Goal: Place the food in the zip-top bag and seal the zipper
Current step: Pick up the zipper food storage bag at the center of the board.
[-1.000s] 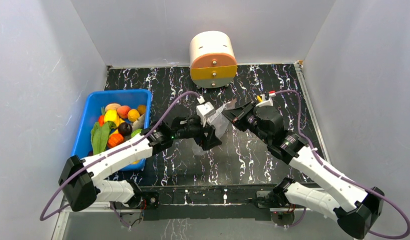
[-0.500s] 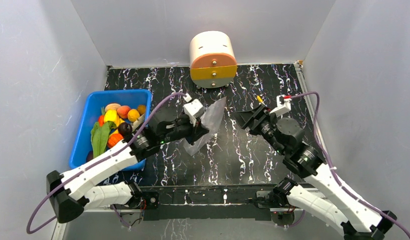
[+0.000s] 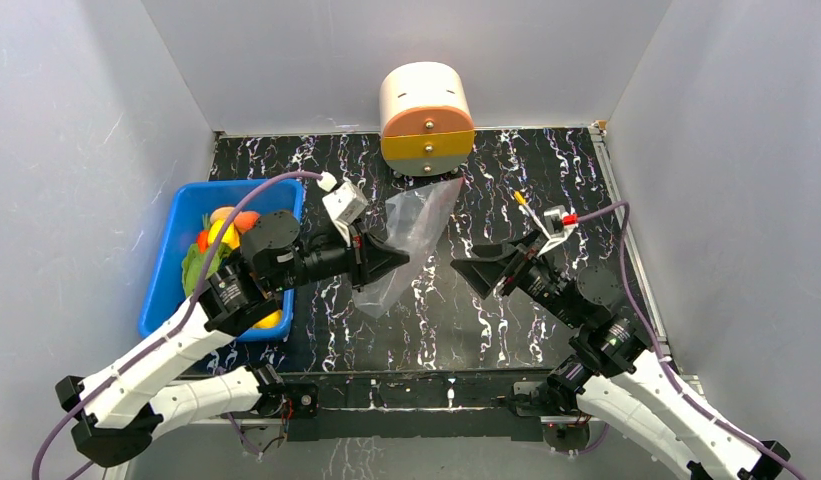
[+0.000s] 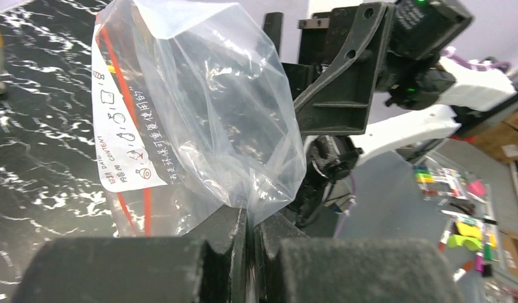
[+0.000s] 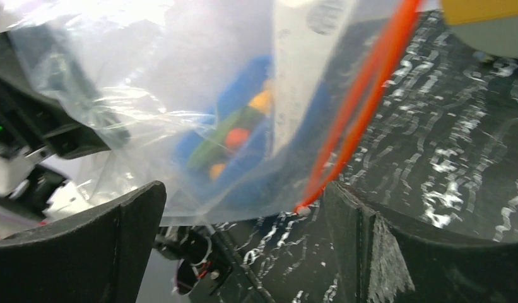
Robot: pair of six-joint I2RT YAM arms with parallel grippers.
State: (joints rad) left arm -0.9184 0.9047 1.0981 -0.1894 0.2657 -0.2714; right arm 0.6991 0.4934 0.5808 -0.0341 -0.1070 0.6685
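My right fingers [image 3: 471,278] hang spread wide over the worktop [image 3: 546,170], holding nothing. My left fingers [image 3: 396,258] are pressed together on an edge of the clear zip-top bag [image 3: 411,225], its red-orange zipper [image 5: 363,95] toward the far end. The toy food [image 3: 221,240] lies in the blue bin [image 3: 191,205].

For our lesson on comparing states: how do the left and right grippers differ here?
The left gripper is shut, pinching the zip-top bag; the right gripper is open and empty. The left touches the bag; the right sits apart from it. Both are black, facing each other.
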